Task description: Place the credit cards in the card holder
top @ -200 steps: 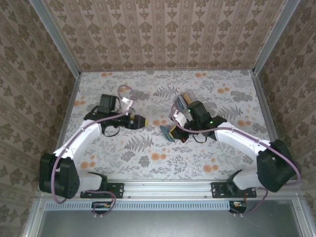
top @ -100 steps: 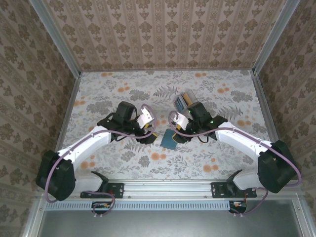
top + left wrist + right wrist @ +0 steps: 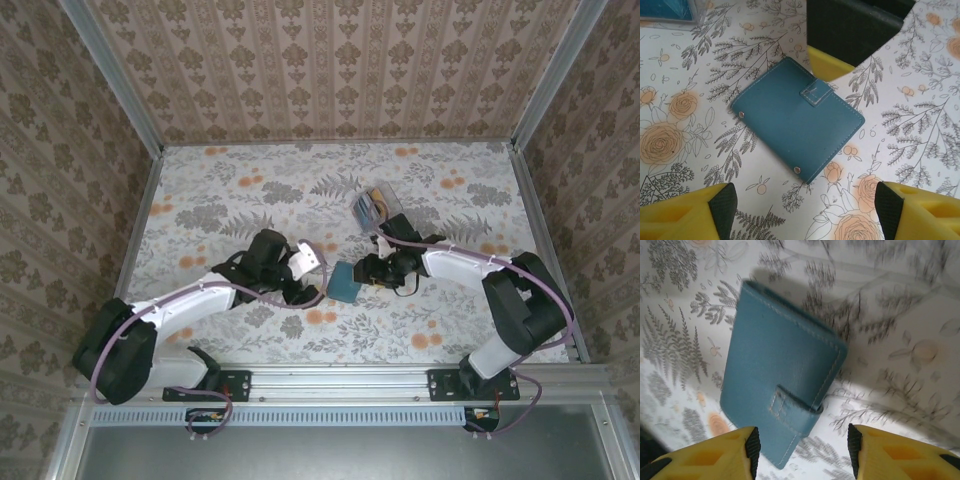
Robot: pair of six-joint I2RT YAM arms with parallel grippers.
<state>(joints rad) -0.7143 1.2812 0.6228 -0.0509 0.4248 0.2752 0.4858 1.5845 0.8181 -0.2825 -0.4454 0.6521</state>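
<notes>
Teal card holder (image 3: 797,117): closed, lying flat on floral tabletop (image 3: 220,190). Over it, left gripper (image 3: 805,202), jaws spread, empty; right gripper (image 3: 803,445), jaws apart, empty. Stacked credit cards (image 3: 372,205): farther back, apart.

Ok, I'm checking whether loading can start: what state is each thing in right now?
card holder: closed, tab wrapped over its edge, flat on the table, ungripped.
credit cards: stacked, lying apart from the card holder.
left gripper: open, empty, over the card holder.
right gripper: open, empty, over the card holder.
</notes>
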